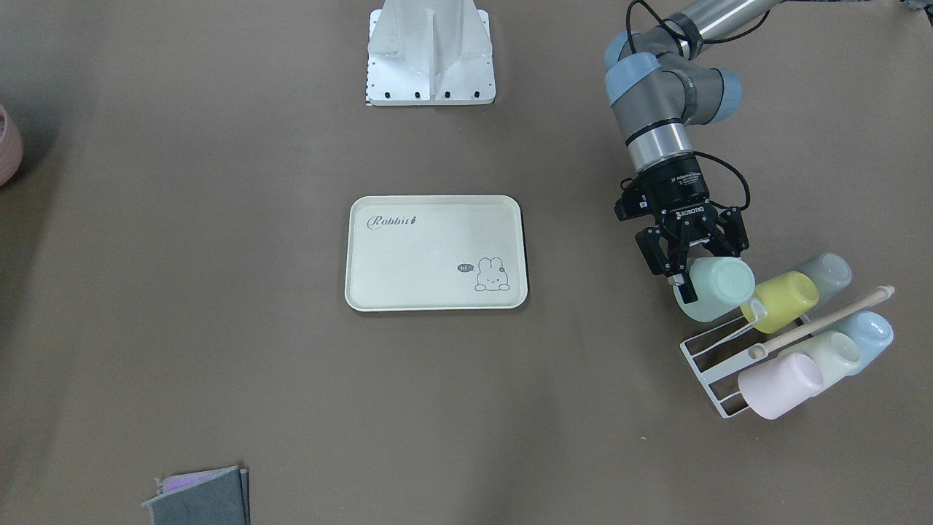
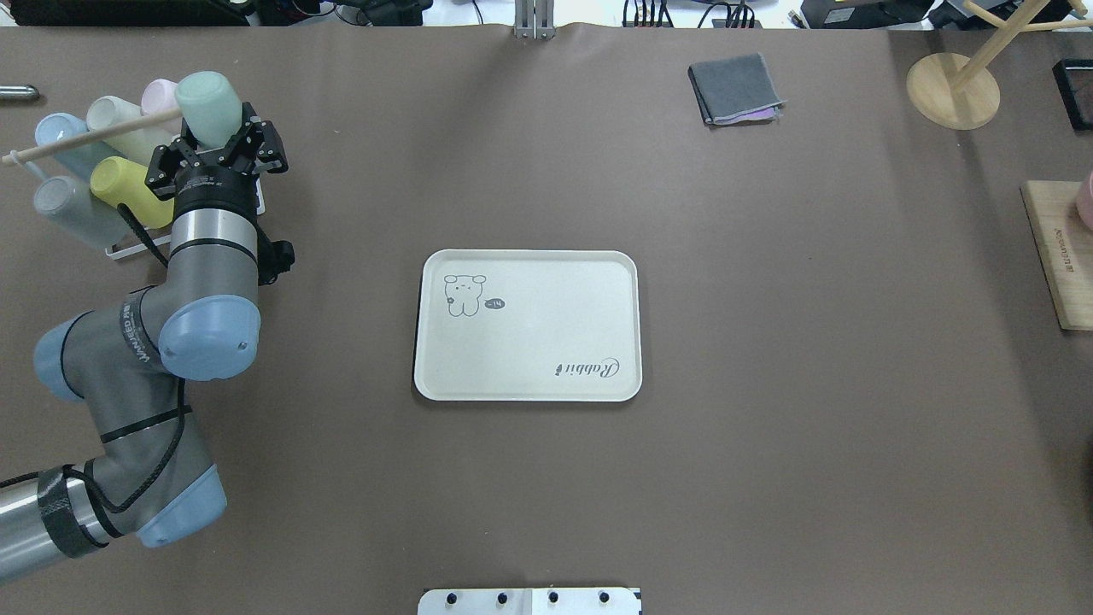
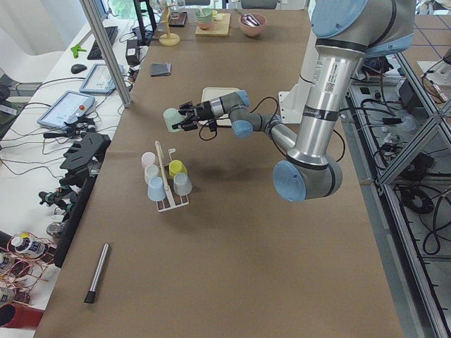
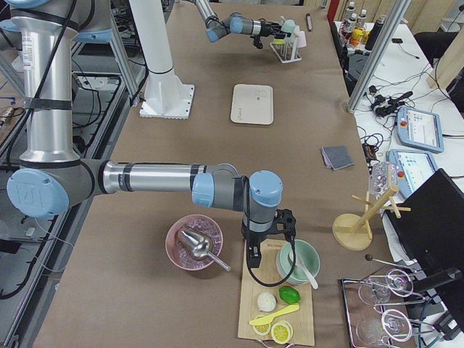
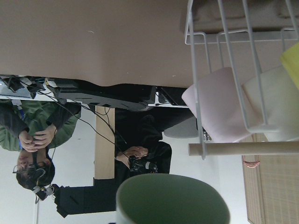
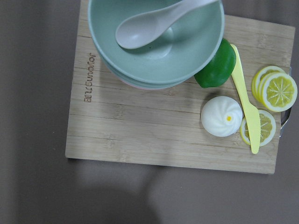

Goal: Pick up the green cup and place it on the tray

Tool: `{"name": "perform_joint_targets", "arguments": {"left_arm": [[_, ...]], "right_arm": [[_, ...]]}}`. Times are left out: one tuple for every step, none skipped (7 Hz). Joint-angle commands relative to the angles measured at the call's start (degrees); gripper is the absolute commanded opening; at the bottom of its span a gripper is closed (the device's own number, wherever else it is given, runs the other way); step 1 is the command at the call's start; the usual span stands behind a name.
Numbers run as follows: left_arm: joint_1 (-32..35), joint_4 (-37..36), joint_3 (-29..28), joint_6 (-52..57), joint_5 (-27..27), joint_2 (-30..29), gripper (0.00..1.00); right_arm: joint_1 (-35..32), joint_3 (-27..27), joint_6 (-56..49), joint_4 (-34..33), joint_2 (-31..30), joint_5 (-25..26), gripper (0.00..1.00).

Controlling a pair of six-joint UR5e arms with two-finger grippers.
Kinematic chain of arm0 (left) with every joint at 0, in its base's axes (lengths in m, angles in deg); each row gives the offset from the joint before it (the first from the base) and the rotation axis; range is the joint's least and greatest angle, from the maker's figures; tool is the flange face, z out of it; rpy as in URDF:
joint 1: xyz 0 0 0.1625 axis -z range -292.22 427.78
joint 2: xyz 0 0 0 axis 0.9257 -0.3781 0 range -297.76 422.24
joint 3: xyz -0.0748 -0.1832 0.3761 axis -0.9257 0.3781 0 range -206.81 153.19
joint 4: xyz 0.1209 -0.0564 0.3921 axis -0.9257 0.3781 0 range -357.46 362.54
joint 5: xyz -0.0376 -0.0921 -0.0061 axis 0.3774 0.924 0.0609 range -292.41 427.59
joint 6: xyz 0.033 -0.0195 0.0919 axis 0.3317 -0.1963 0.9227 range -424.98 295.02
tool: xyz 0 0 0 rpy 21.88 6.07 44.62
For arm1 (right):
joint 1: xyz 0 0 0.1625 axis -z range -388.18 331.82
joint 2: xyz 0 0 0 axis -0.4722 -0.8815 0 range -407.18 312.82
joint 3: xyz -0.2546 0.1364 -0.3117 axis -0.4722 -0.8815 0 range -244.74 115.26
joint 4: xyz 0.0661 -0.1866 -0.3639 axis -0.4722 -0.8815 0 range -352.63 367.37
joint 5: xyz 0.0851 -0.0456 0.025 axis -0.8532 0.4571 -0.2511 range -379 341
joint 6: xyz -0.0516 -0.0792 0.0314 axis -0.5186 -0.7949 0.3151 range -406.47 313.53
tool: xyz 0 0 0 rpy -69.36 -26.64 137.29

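Green cup (image 1: 718, 290): clamped sideways in left gripper (image 1: 701, 268), above rack (image 1: 702, 380) at right, for carriage to tray (image 1: 430, 255); right gripper (image 4: 272, 254): open.

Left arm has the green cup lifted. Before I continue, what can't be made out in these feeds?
Right gripper: shows only in the exterior right view, small; it is open. Its wrist camera shows no fingers.
Left gripper hold on the green cup: the left wrist view catches only the cup's rim at its bottom edge, no fingers.
Pink bowl: cut off by the front view's left edge.
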Motion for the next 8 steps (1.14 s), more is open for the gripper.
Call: {"name": "perform_joint_targets", "arguments": {"left_arm": [[1.25, 14.4, 0.11, -1.81, 8.68, -1.04, 0.5], [1.25, 19.1, 0.11, -6.79, 14.73, -0.87, 0.5], [1.08, 19.41, 0.46, -15.01, 16.97, -1.13, 0.5], [1.08, 21.06, 1.16, -20.23, 21.43, -1.82, 0.5], [1.08, 24.73, 1.25, -24.98, 24.95, -3.22, 0.5], [1.08, 25.03, 1.25, -35.04, 29.25, -4.19, 0.5], [1.08, 25.03, 1.25, -43.66, 33.04, -5.33, 0.49], [1.08, 25.03, 1.17, -53.93, 36.3, -7.0, 0.49]], "right_arm": [[-0.1, 0.22, -0.02, 0.24, -0.33, -0.18, 1.0], [0.16, -0.04, 0.15, 0.5, -0.25, -0.18, 1.0], [0.16, -0.04, 0.5, 0.85, -0.25, -1.05, 1.0], [0.08, -0.04, 0.59, 0.85, -0.94, -3.67, 1.0], [0.08, 0.05, 0.59, 1.03, -1.21, -7.7, 1.0], [0.08, -0.04, 0.59, 1.03, -1.21, -7.82, 1.0], [0.08, -0.04, 0.51, 1.03, -1.12, -7.83, 1.0], [0.08, -0.3, 0.51, 1.03, -1.21, -7.74, 1.0]]}}
